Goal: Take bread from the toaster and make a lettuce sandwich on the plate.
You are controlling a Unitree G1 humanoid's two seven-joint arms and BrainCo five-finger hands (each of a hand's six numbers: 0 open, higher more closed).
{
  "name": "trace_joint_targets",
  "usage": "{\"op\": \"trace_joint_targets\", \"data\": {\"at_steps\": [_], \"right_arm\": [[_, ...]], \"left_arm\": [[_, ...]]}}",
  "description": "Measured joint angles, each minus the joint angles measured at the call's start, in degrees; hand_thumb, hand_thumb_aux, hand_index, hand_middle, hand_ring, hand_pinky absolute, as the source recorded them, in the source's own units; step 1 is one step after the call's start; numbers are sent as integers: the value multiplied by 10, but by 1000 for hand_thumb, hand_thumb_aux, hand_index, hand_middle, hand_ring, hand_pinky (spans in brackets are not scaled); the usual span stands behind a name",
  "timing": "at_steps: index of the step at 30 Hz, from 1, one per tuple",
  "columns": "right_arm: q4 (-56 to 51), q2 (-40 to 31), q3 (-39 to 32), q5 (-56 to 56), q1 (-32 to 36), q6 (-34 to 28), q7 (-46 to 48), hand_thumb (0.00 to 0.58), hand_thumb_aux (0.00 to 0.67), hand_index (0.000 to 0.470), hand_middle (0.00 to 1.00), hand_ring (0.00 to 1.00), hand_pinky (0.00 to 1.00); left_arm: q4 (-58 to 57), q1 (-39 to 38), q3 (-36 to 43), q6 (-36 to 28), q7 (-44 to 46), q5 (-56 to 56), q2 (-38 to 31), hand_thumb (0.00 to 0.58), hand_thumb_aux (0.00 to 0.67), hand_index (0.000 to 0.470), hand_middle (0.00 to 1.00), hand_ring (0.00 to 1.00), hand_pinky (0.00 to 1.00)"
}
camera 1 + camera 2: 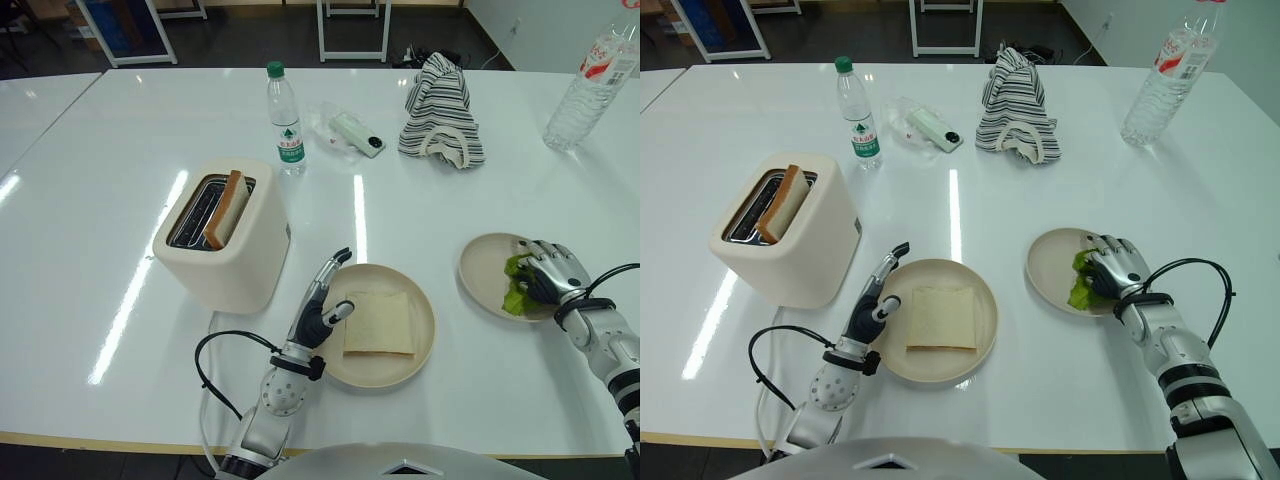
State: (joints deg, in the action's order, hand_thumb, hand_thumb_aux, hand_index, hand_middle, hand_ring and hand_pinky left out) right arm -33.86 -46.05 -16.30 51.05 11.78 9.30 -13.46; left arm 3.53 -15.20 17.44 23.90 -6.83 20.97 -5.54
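Observation:
A cream toaster (225,235) stands at the left with one slice of bread (226,208) upright in its slot. In the middle a beige plate (425,345) holds a flat slice of bread (379,323). My left hand (318,309) hovers above the plate's left rim, fingers stretched out and holding nothing. To the right a second beige plate (482,268) carries green lettuce (515,290). My right hand (551,272) lies on that plate with its fingers over the lettuce.
Behind the toaster stands a green-capped water bottle (285,121). A small white device in a clear bag (355,133), a striped cloth bag (440,113) and a large clear bottle (592,88) sit along the back. A black cable (215,350) loops by my left arm.

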Motion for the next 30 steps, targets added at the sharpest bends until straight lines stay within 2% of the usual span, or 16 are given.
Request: {"op": "trace_joint_targets", "data": {"at_steps": [9,14,21,24,30], "right_arm": [[35,-3,9,-20,-17,1,-2,580,670,470,0,0,0],[193,-12,81,-105,-81,29,15,580,670,470,0,0,0],[429,0,170,-230,-153,52,93,580,670,470,0,0,0],[499,19,177,-271,-168,55,133,580,670,470,0,0,0],[544,60,150,-280,-177,57,183,580,670,470,0,0,0]], "left_arm": [[0,-2,-3,0,-1,4,0,0,0,0,0,0,0],[8,1,-24,10,-9,2,-1,0,0,0,0,0,0],[14,9,-45,20,-11,-9,-1,0,0,0,0,0,0],[14,16,-46,24,-10,-9,-1,0,0,0,0,0,0],[13,21,-48,25,-9,-15,-1,0,0,0,0,0,0]]}}
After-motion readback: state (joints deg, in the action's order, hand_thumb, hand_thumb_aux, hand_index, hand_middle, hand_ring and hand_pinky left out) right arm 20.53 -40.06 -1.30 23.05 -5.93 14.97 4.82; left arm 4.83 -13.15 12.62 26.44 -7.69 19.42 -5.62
